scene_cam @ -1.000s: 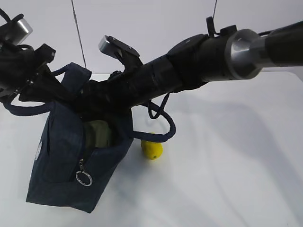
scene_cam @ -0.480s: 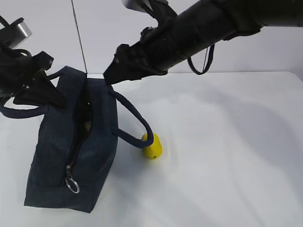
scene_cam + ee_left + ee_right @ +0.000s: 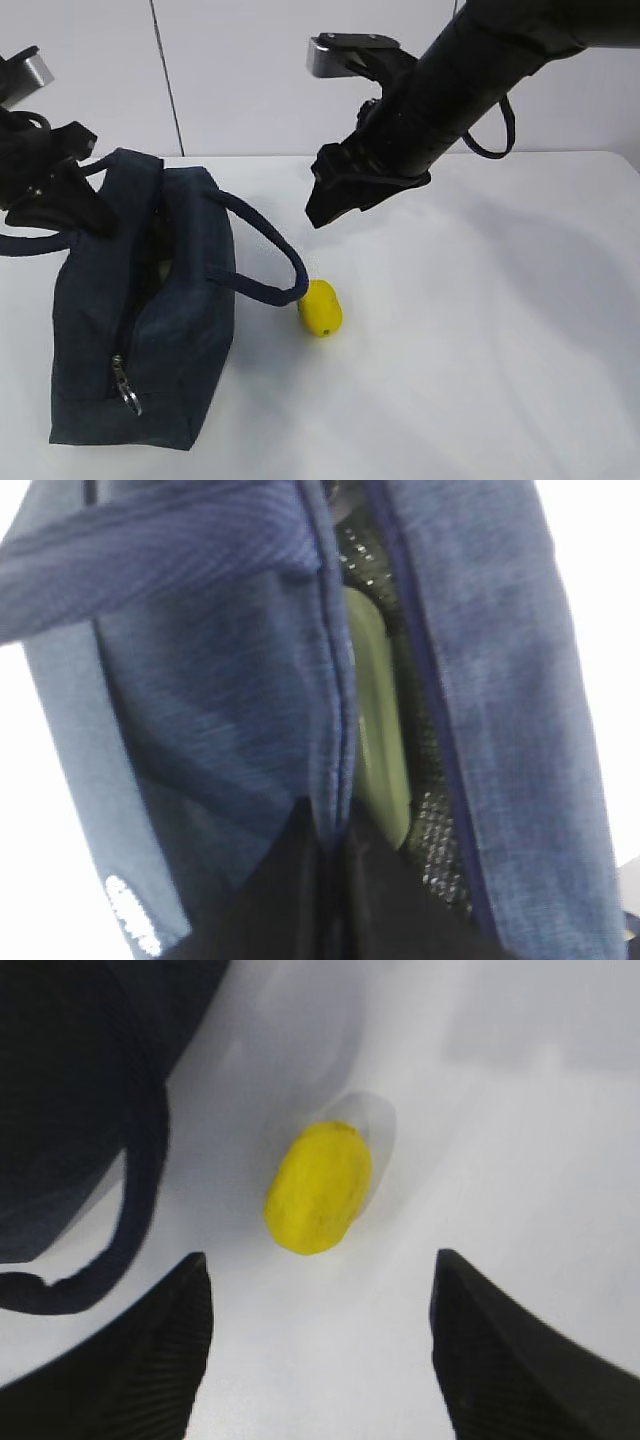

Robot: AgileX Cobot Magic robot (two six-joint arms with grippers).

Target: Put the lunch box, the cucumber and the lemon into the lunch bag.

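Note:
The navy lunch bag (image 3: 150, 330) stands on the left of the table with its top open. My left gripper (image 3: 62, 195) is shut on the fabric edge of the bag's opening (image 3: 330, 780). In the left wrist view the pale green lid of the lunch box (image 3: 380, 740) shows inside against the silvery lining (image 3: 440, 820). The yellow lemon (image 3: 320, 307) lies on the table just right of the bag, by a strap handle (image 3: 270, 250). My right gripper (image 3: 325, 207) hangs open and empty above the lemon (image 3: 318, 1188), its fingers (image 3: 150, 1360) wide apart. The cucumber is not visible.
The white table (image 3: 480, 330) stretches to the right and front of the lemon. The bag's drooping strap handle (image 3: 135, 1200) lies close to the lemon's left side. A zipper pull (image 3: 128, 385) hangs on the bag's near end.
My right arm has come up out of the bag's opening and moved right, to above the lemon. The bag's opening has narrowed and the bag has settled.

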